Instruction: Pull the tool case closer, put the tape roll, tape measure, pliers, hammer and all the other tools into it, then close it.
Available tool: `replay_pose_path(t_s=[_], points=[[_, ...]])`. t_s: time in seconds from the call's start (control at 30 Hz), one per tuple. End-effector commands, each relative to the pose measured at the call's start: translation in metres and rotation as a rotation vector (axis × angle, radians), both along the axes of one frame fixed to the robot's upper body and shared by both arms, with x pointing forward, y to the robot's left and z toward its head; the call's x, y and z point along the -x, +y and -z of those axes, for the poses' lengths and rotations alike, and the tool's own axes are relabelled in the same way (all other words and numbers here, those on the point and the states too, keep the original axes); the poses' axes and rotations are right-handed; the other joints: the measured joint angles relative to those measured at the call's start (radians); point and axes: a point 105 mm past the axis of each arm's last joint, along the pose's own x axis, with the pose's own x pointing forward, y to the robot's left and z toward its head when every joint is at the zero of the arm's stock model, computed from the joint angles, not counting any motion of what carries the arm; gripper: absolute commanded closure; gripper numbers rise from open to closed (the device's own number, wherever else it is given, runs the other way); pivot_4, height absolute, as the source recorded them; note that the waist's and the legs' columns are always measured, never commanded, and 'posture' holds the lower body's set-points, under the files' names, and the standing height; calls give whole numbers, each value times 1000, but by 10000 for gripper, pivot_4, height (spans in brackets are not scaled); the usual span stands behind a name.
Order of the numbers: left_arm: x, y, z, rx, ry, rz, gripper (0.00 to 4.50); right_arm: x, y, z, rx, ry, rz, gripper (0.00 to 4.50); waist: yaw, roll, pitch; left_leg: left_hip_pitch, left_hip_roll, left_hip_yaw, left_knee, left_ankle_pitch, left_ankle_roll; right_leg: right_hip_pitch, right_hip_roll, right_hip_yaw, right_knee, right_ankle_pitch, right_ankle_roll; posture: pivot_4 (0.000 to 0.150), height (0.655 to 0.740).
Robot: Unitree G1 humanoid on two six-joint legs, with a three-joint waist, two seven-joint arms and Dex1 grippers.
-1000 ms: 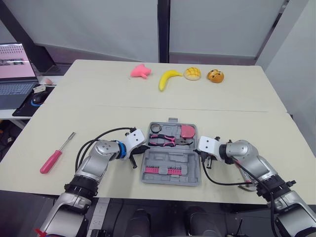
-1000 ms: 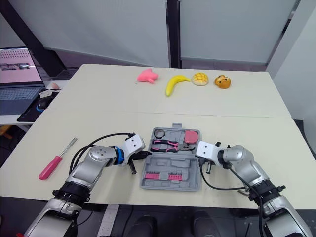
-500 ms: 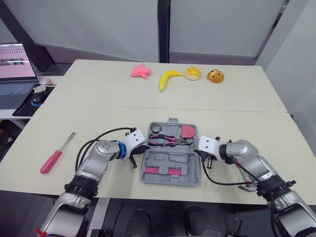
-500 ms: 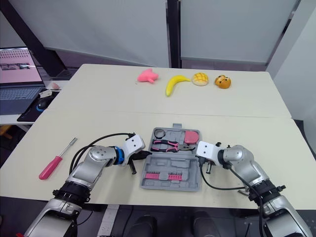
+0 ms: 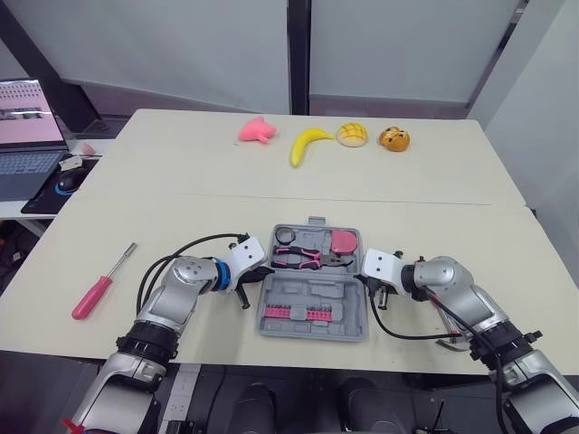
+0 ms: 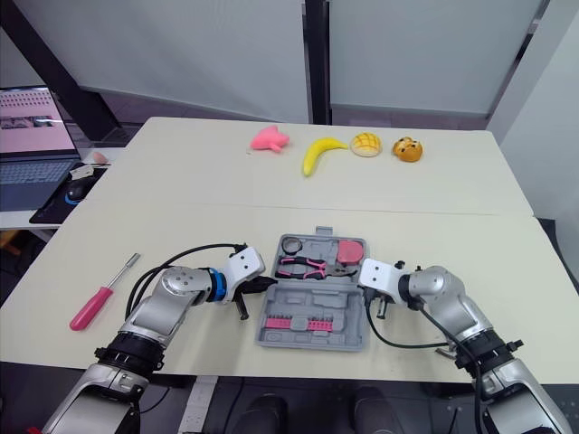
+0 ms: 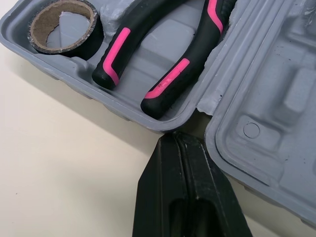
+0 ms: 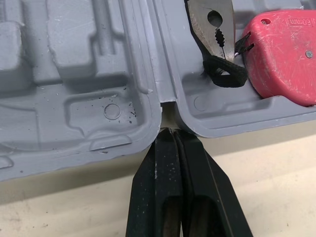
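You are holding left gripper [image 7: 174,137] and right gripper [image 8: 170,131], both pinched closed and empty, at tool case [image 5: 298,291] hinge ends; screwdriver [image 5: 93,295] lying outside.

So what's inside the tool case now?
The tool case holds the tape roll, pliers and tape measure in its far half, a row of pink bits in its near half. Anything beneath the pliers is covered.

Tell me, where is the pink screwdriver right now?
The pink screwdriver lies on the table far over on the robot's left side, near the table's left edge and well apart from the open tool case.
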Motion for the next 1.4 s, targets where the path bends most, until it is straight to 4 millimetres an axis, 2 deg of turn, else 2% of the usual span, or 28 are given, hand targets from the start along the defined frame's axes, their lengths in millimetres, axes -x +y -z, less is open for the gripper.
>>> replay_pose_path(t_s=[0.03, 0.2, 0.4, 0.6, 0.8, 0.83, 0.93, 1.03, 1.13, 1.2, 1.3, 1.37, 1.4], points=[[8, -15, 5, 11, 21, 63, 45000, 9, 26, -9, -66, -11, -89, 44895, 0, 0, 0, 0, 0, 0, 0, 0, 0, 0, 0, 0, 0, 0, 0, 1500, 7400], [8, -14, 5, 9, 19, 61, 45000, 9, 26, -9, -70, -14, -81, 44895, -1, 0, 0, 0, 0, 0, 0, 0, 0, 0, 0, 0, 0, 0, 0, 1500, 7400], [4, -3, 2, -9, -12, 38, 45000, 1, 13, -10, -31, -47, -37, 44895, -2, 0, 0, 0, 0, 0, 0, 0, 0, 0, 0, 0, 0, 0, 0, 1500, 7400], [-3, 29, -14, -21, -81, -37, 45000, -4, -12, -13, -7, -71, 17, 44895, -3, 0, 0, -2, 0, 0, 0, 0, 0, -2, 0, 0, 0, 0, 0, 1500, 7400], [2, 51, -40, 27, -114, -37, 45000, -11, -36, -30, -57, -116, 82, 44895, -3, 0, 0, -4, 0, 0, -1, 0, 0, -4, 0, 0, 0, 0, 0, 1500, 7400], [3, 52, -47, 52, -124, -25, 43271, -11, -39, -36, -96, -117, 90, 44985, -3, 0, 0, -4, 0, 0, 0, 0, 0, -4, 0, 0, 0, 0, 0, 1500, 7400], [11, 57, -64, 142, -115, -1, 36715, -8, -42, -55, -219, -105, 96, 39126, -4, 0, 1, -4, 0, 0, -1, 0, 0, -4, 0, 0, 0, 0, 0, 1500, 7400], [27, 98, -95, 231, -77, -44, 26841, 15, -61, -93, -366, -45, 21, 32409, -4, 1, 2, -7, 0, 0, -1, 0, 0, -5, 0, -1, -1, 0, 0, 1500, 7400], [36, 133, -115, 245, -58, -117, 17333, 26, -78, -117, -418, -21, 12, 26388, -6, 1, 3, -7, 1, -1, -1, 0, 0, -5, 0, -2, -1, 0, 0, 1500, 7400], [45, 162, -128, 245, -42, -190, 10843, 31, -92, -131, -428, -15, 31, 22052, -6, 1, 3, -6, 1, 0, -1, 0, 0, -5, 0, -1, -1, 0, 0, 1500, 7400], [56, 187, -138, 255, -22, -266, 1394, 35, -106, -141, -425, -9, 62, 15656, -6, 1, 3, -5, 1, 0, -1, 0, 0, -5, 0, -1, -1, -3, 4, 1500, 7400], [63, 208, -144, 259, -13, -335, 0, 38, -117, -145, -421, -6, 94, 10592, -6, 1, 3, -5, 1, 0, -1, 0, 0, -5, 0, -1, -1, -4, 4, 1500, 7400], [70, 225, -148, 251, -13, -394, 0, 38, -129, -147, -418, -13, 132, 7603, -6, 1, 3, -6, 1, 0, -1, 0, 0, -5, 0, -1, -1, -4, 4, 1500, 7400]])
